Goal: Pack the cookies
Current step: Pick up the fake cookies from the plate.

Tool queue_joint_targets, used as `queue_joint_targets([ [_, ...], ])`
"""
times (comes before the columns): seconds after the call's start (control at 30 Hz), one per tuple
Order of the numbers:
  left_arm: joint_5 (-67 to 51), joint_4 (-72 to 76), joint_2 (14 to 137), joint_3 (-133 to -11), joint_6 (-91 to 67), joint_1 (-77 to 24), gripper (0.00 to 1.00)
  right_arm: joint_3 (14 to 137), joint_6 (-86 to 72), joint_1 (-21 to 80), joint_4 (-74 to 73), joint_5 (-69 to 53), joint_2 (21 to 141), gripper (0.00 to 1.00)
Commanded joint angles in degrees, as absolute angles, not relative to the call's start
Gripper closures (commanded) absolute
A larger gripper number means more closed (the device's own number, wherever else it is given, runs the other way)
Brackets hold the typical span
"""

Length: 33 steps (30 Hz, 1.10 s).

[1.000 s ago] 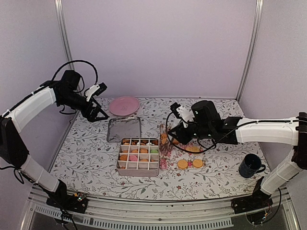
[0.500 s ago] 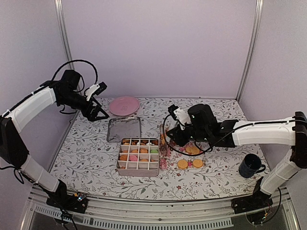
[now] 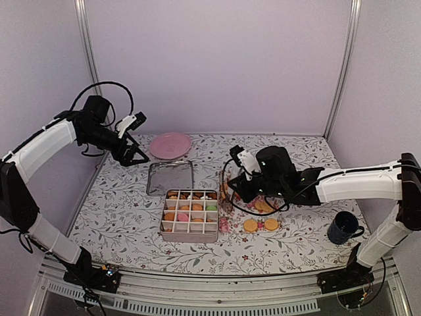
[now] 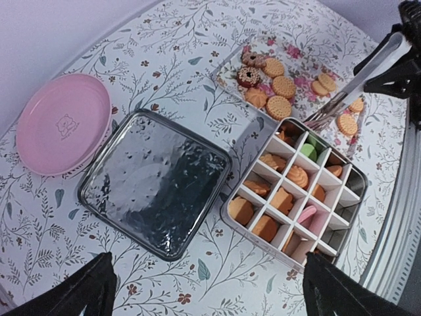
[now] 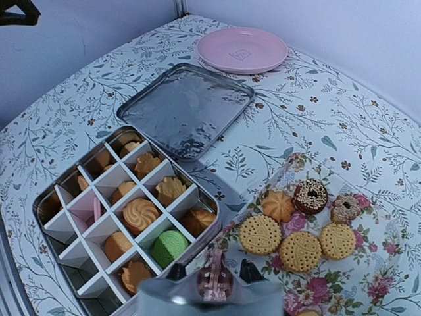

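**Change noted:** over the last second my right arm has barely moved, still over the floral tray (image 5: 389, 264) beside the tin (image 3: 189, 235). My left arm has not shifted.

**Right pincer** (image 5: 214, 275): closing on a pair of clear tongs. It is held on edge, I judge so that it can slip into a narrow cell. It hangs over the tray's side nearest the tin, close to the green cookie (image 5: 170, 247).

**Tin and tray:**
- Most cells already hold cookies (image 5: 141, 214).
- Loose biscuits (image 5: 299, 250) remain on the tray, so packing is unfinished.
- The lid (image 5: 187, 108) lies flat beside the tin, presumably set off for access.

**Left pincer** (image 3: 137, 158): released and raised clear, left of the pink plate (image 5: 242, 49).

**Writing:** the plate bears a faint centre emblem, unreadable. No brand is legible.
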<state>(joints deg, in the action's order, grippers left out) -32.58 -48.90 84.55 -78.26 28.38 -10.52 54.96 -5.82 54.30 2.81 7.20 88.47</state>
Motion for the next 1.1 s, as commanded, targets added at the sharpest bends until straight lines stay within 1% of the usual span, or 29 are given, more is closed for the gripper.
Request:
queue_joint_targets([
  [0.0,-33.7,-48.2,83.0,-78.1,27.7,-9.9,0.01,53.6,-6.7,54.6,3.7,8.1,87.4,0.82],
  [0.07,-33.7,-48.1,82.9,-77.9,27.7,-9.9,0.01,53.4,-6.8,54.6,4.1,8.1,86.8,0.93],
  [0.17,-33.7,-48.2,82.9,-77.8,27.7,-10.0,0.01,53.3,-6.9,54.6,4.4,8.3,85.8,1.00],
  [0.43,-33.2,-48.0,83.3,-77.9,27.0,-9.9,0.01,57.2,-4.2,54.6,-1.5,11.9,80.4,1.00],
  [0.6,-31.8,-46.4,83.6,-77.3,25.8,-9.3,0.01,62.3,-2.1,58.7,-5.1,12.8,79.3,1.00],
  [0.77,-30.3,-45.4,83.8,-76.6,24.8,-8.4,0.01,68.8,-1.0,64.6,-7.4,12.8,83.5,1.00],
  [0.93,-30.1,-44.7,83.2,-75.3,24.8,-8.0,0.01,75.1,-2.1,68.8,-4.4,7.7,89.4,1.00],
  [1.07,-29.6,-44.1,82.9,-74.5,25.0,-7.9,0.01,78.6,-2.7,70.3,-3.0,4.5,95.1,1.00],
])
